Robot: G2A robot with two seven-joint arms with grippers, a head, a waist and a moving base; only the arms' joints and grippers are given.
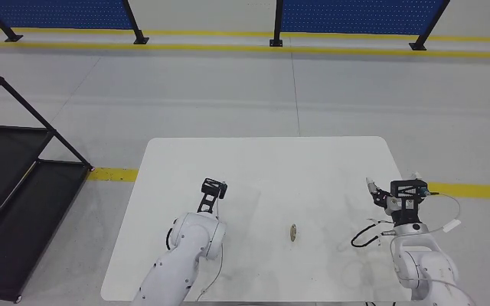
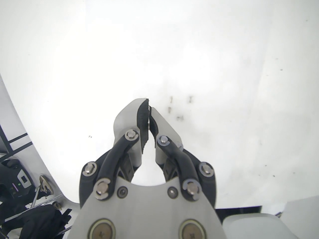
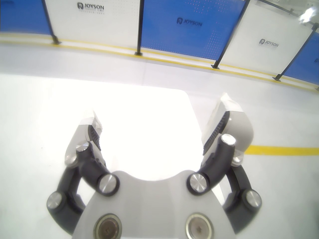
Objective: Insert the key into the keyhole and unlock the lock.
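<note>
A small brass-coloured metal piece [image 1: 292,233], roughly oval in outline, was seen lying on the white table [image 1: 268,161], a little right of the middle and nearer the robot's edge than the far edge. It was set with its long side running from near to far. It was too small for lock or key to be told.

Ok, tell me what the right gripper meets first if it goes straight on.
Nothing nearby: ahead of the open right gripper lies just the table, then floor and the fence panels. If it tilts down, the table comes first.
</note>
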